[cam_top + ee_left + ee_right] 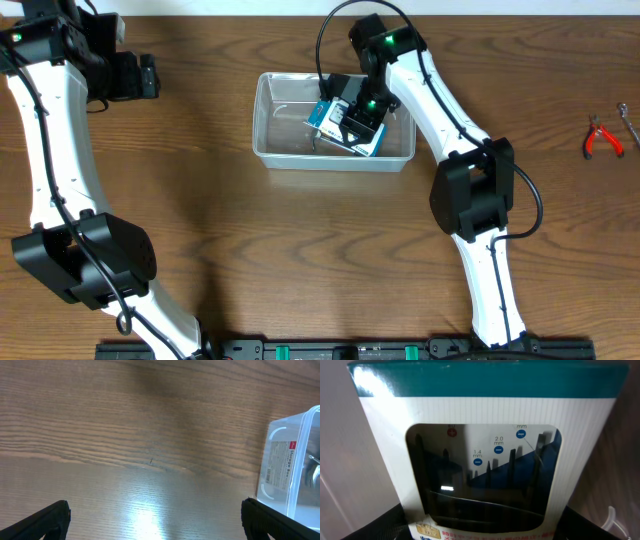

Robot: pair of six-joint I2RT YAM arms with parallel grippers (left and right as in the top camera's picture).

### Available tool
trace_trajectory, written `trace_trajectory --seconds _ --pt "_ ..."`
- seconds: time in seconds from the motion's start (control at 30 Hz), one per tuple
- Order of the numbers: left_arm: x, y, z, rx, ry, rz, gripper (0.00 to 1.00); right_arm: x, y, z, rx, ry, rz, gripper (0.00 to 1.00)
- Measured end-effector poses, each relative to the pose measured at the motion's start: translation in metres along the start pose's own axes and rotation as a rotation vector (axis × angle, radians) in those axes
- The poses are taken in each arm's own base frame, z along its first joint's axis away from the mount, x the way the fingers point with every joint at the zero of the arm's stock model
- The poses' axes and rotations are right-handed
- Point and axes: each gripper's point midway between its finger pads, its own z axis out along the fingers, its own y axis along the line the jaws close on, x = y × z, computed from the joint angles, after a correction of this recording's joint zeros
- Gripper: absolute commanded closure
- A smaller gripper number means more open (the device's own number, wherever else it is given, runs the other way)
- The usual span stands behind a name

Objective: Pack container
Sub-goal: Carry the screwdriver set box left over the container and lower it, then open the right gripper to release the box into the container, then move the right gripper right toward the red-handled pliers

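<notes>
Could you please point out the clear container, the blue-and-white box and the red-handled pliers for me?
clear container (300, 158), overhead view, on the long wall nearest the arm bases.
blue-and-white box (485, 410), right wrist view, on the white panel above its window.
red-handled pliers (598, 133), overhead view, where the red handles meet.

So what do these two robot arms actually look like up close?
Both the left arm and the right arm are smooth white tubes joined by chunky black joints. A thin black cable loops off the right one, small green lights glow near the wrists, and each ends in matt black jaws.
</notes>
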Motion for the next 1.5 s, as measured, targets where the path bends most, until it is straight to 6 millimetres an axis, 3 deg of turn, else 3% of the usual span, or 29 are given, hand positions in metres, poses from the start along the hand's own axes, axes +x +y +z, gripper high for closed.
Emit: trace_trajectory --seconds 0.03,0.17,0.47,0.57,0.7,0.87,1.0,1.13,1.27,1.5 --pt "0.0 0.0 0.0 0.0 0.0 0.0 0.02 0.0 0.0 0.0 0.0 0.0 0.0 0.18" --pt "0.0 0.0 0.0 0.0 0.0 0.0 0.02 -0.003 -0.002 0.001 0.007 -0.013 -0.005 0.01" --pt "0.0 0.0 0.0 0.0 0.0 0.0 0.02 -0.002 -0.004 0.0 0.02 -0.005 0.004 0.01" --pt "0.0 0.0 0.0 0.0 0.0 0.0 0.02 -0.004 -0.004 -0.01 0.029 -0.008 0.026 0.01" --pt "0.0 0.0 0.0 0.0 0.0 0.0 0.02 -0.021 -0.008 -0.05 0.094 -0.069 0.044 0.01" --pt "0.0 0.0 0.0 0.0 0.0 0.0 0.02 -0.032 -0.018 -0.12 0.264 -0.15 0.123 0.01" --pt "0.0 0.0 0.0 0.0 0.0 0.0 0.02 -0.01 -0.023 -0.178 0.397 -0.173 0.252 0.01" --pt "0.0 0.0 0.0 0.0 0.0 0.0 0.02 0.031 -0.033 -0.232 0.492 -0.208 0.434 0.01" --pt "0.0 0.0 0.0 0.0 0.0 0.0 0.02 0.078 -0.041 -0.266 0.538 -0.224 0.634 0.01" --pt "0.0 0.0 0.0 0.0 0.0 0.0 0.02 0.135 -0.062 -0.305 0.603 -0.321 0.976 0.01"
